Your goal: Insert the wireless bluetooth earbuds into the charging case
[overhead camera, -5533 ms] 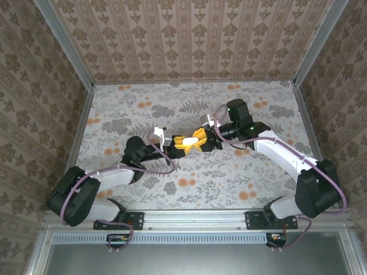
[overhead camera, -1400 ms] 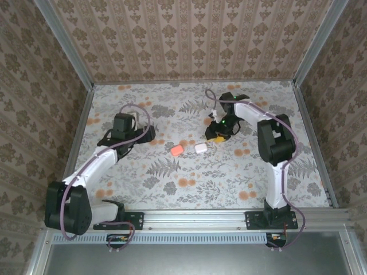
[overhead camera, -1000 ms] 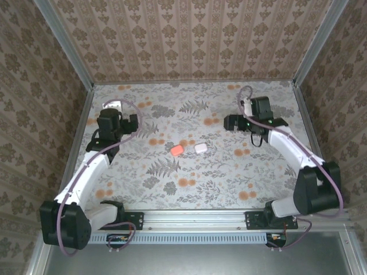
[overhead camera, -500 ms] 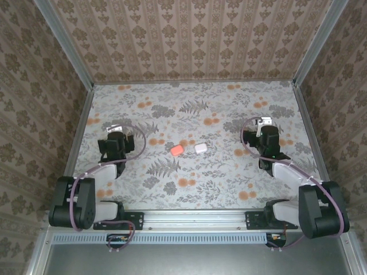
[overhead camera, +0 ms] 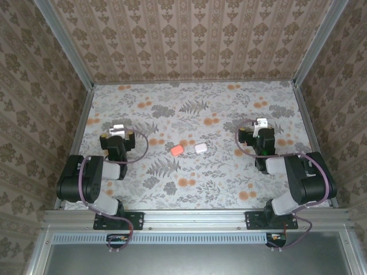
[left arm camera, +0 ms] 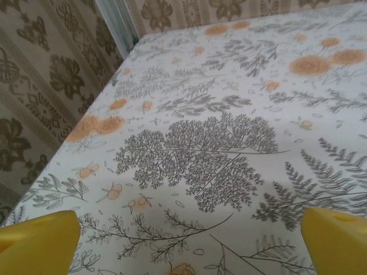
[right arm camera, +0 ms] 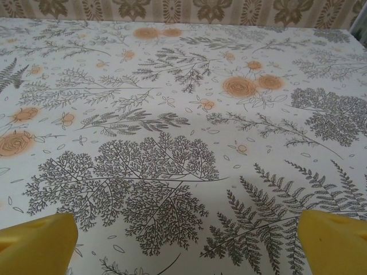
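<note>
Coral case (overhead camera: pixel 176 149) nearer left gripper (overhead camera: pixel 117 129), white case (overhead camera: pixel 200 147) nearer right gripper (overhead camera: pixel 262 123); 2 cases between grippers, well apart; jaws spread wide, empty

R gripper (right arm camera: pixel 184 246) spread wide, nothing between; yellow fingertips (right arm camera: pixel 37 243) at near L & R corners; floral table (right arm camera: pixel 189 114) beyond; patterned wall (right arm camera: pixel 172 10) far.

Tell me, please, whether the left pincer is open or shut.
Open: on the left pincer, the yellow fingertips stand far apart, with bare tablecloth between them.
</note>
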Controlling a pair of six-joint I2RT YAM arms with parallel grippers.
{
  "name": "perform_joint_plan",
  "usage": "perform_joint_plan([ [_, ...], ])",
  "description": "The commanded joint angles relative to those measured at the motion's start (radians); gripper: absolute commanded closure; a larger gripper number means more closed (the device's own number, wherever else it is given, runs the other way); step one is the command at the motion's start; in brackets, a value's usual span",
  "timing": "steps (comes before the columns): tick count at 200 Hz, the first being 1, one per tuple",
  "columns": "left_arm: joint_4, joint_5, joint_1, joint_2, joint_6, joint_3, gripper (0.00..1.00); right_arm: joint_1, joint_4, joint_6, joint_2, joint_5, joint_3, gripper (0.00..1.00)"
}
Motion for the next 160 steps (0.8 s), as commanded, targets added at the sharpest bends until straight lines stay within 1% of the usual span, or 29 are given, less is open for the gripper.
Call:
perform_joint_plan([
  [1,-0.024,0.101,0.053,0.013,-0.030,0.068,0.00,-0.009,0.097,-0.011,0.012,-0.064,-0.008,0.00],
  [9,-0.082,0.131,0.072,-0.013,-0.061,0.071,0.00,-0.023,0.061,-0.004,0.006,-0.090,0.004,0.00],
  [19,-0.038,0.125,0.071,0.001,-0.053,0.063,0.00,-0.053,0.029,0.021,0.011,-0.137,0.024,0.00],
  [26,-0.059,0.127,0.071,-0.004,-0.057,0.066,0.00,-0.075,0.006,0.043,0.010,-0.157,0.035,0.00],
  [46,-0.056,0.129,0.071,-0.005,-0.057,0.065,0.00,-0.075,0.018,0.043,0.008,-0.154,0.029,0.00],
  [57,-0.067,0.158,0.070,-0.008,-0.042,0.070,0.00,-0.075,0.017,0.043,0.009,-0.155,0.029,0.00],
  [80,-0.083,0.178,0.066,-0.006,-0.030,0.080,0.00,-0.075,0.018,0.042,0.010,-0.154,0.030,0.00],
  [160,-0.086,0.178,0.066,-0.005,-0.028,0.081,0.00,-0.076,0.018,0.044,0.009,-0.154,0.029,0.00],
])
